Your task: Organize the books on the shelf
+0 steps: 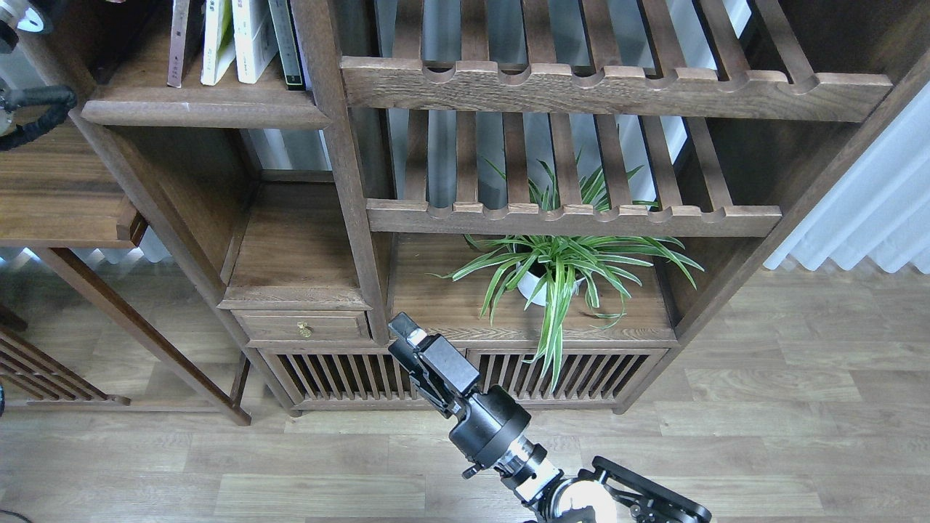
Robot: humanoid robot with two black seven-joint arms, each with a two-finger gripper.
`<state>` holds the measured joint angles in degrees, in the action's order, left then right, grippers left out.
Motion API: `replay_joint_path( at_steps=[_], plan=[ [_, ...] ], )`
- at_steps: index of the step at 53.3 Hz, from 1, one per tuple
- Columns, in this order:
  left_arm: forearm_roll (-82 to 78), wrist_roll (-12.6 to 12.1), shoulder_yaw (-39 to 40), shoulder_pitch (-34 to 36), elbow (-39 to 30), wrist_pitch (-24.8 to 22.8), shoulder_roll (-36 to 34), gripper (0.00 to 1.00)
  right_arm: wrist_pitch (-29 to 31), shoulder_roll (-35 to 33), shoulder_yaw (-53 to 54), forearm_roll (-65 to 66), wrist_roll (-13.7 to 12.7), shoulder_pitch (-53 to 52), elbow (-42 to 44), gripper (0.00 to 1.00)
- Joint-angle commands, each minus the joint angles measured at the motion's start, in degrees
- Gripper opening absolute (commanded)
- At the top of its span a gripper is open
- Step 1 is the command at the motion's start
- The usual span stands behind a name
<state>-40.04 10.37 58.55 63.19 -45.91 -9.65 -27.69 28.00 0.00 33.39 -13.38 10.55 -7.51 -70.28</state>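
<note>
Right claw [407, 335] is at the end of the black arm that rises from the bottom edge, in front of the low cabinet part of the bookcase, near a small drawer [304, 327]. It is seen dark and end-on, so I cannot tell if it is released or clenched; nothing is visibly in it. The left claw is not visible.

Several books [232, 40] stand upright in the top left compartment on a solid dark-brown shelf [203, 112] with a thick rounded front edge. Their spines are thin, white and dark, and their tops are cut off by the frame. A green striped plant [559, 265] in a white pot stands on the lower board, under the slatted racks [574, 218].
</note>
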Motion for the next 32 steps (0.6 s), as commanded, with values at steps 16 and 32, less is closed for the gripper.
replay_joint_path(
  at_steps=[16,32],
  plan=[
    [0.1,5.9,-3.5,-0.1,3.5,1.7,1.8,0.04,0.0,0.0,0.3,-0.2,0.1,0.1,0.1,0.90],
    [0.0,10.7,-4.4,-0.3,7.0,3.1,4.7,0.05,0.0,0.0,0.3,-0.2,0.2,0.5,0.1,0.90]
  ],
)
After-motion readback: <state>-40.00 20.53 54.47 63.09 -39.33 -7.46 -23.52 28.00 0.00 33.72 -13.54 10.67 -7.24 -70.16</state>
